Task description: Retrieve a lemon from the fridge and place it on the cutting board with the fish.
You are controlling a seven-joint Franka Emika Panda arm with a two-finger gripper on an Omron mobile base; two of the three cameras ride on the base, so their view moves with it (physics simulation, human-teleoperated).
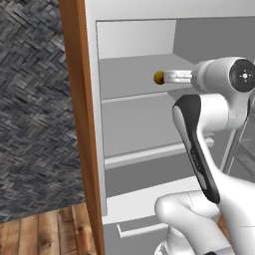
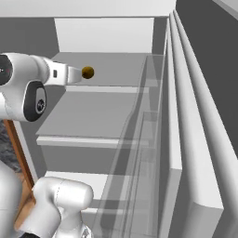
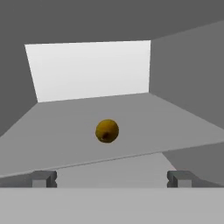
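Lemon (image 3: 107,131) on fridge (image 1: 134,129) shelf, hand (image 3: 112,178) wide open, empty

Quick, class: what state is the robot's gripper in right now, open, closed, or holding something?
Gripper: open, holding nothing; the lemon sits ahead on the fridge shelf, untouched.

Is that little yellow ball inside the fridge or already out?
Inside. The lemon rests on a pale shelf of the open fridge.

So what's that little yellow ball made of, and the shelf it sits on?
The lemon looks like real fruit: dull, dark-yellow peel with a brownish spot. The shelf looks like smooth matte plastic, plain pale grey with no shine, though painted metal is possible.
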